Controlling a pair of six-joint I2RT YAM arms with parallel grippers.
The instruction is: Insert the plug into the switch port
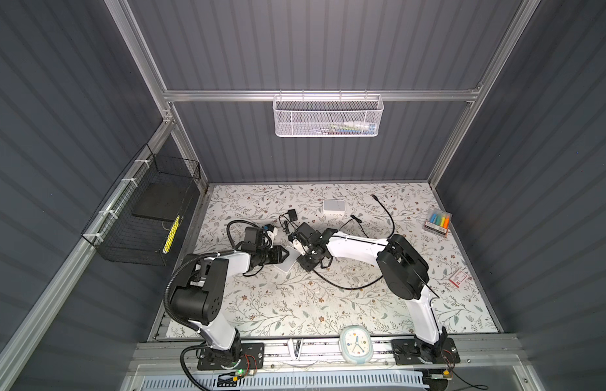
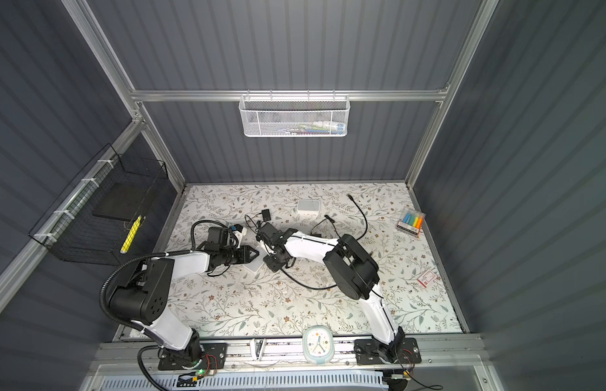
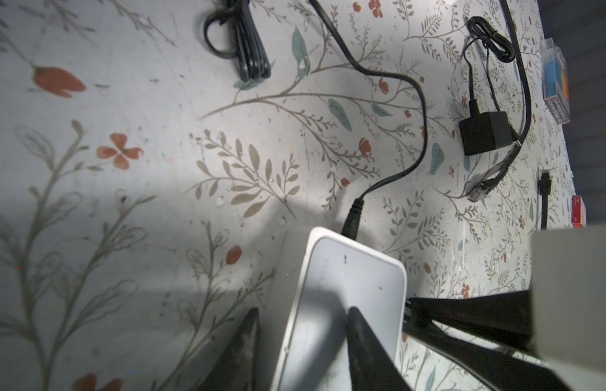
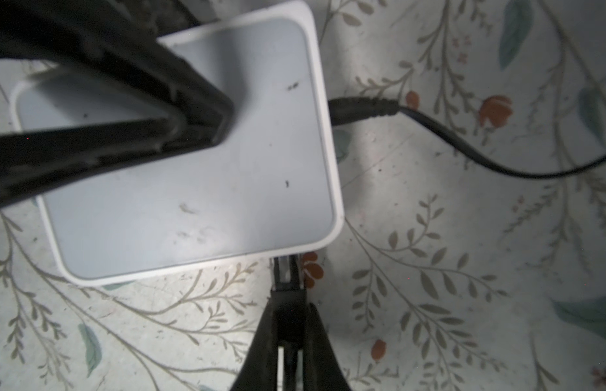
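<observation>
The switch (image 1: 284, 267) (image 3: 355, 270) (image 4: 193, 189) is a flat white box in the middle of the floral table. My left gripper (image 1: 289, 254) (image 3: 303, 325) is part open over it: one finger (image 3: 359, 338) lies on its top face and the other runs along its side wall. My right gripper (image 1: 298, 259) (image 4: 289, 304) is shut on the black boot of the plug (image 4: 285, 270). The plug's clear tip meets the switch's side wall; the port itself is hidden. A black power lead (image 4: 362, 108) (image 3: 354, 213) enters an adjacent side of the switch.
At the back lie a second white box (image 1: 333, 205), a black adaptor (image 1: 292, 214) (image 3: 484, 132) and loose black cables (image 1: 386, 210); one ends in a free plug (image 3: 480, 191). A highlighter pack (image 1: 438, 221) and a red card (image 1: 458, 279) sit at the right. A clock (image 1: 355, 345) stands on the front rail.
</observation>
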